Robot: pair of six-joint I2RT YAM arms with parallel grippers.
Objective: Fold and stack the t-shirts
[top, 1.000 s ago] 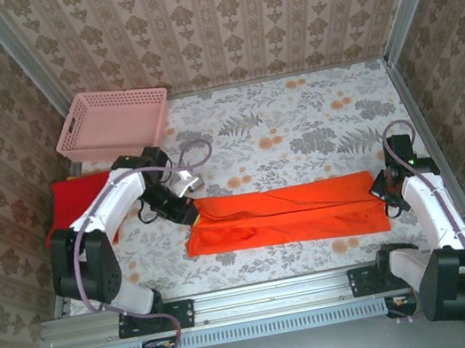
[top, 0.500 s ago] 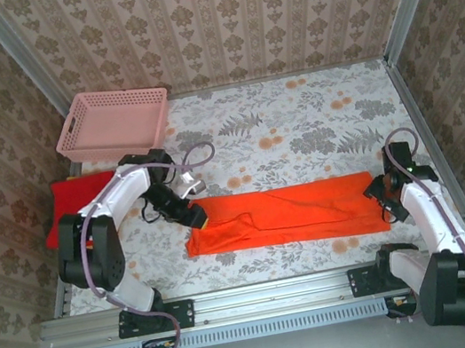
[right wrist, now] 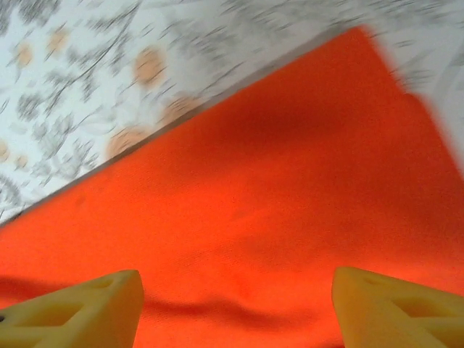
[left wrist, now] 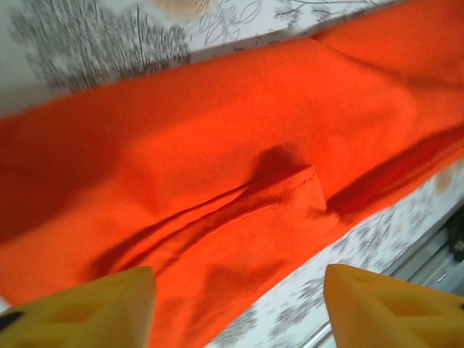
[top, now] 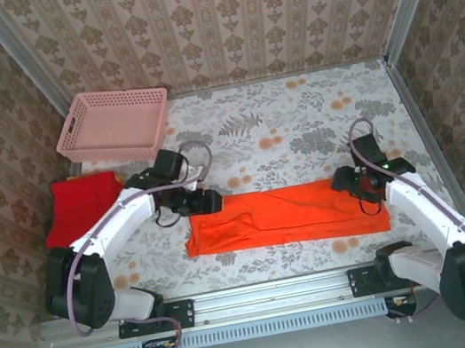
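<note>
The orange t-shirt (top: pixel 285 216) is laid as a long band mid-worktop (top: pixel 295 118), the red t-shirt (top: pixel 85 204) at 9 o'clock. The left gripper (top: pixel 206 202) and right gripper (top: pixel 347 183) are held apart over the band's ends, nothing clamped. A stitched hem (left wrist: pixel 290 185) is shown by the left wrist view.

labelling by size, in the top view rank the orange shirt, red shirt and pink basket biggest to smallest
1. orange shirt
2. pink basket
3. red shirt, its near edge covered by the left arm, so likely bigger than it looks
</note>
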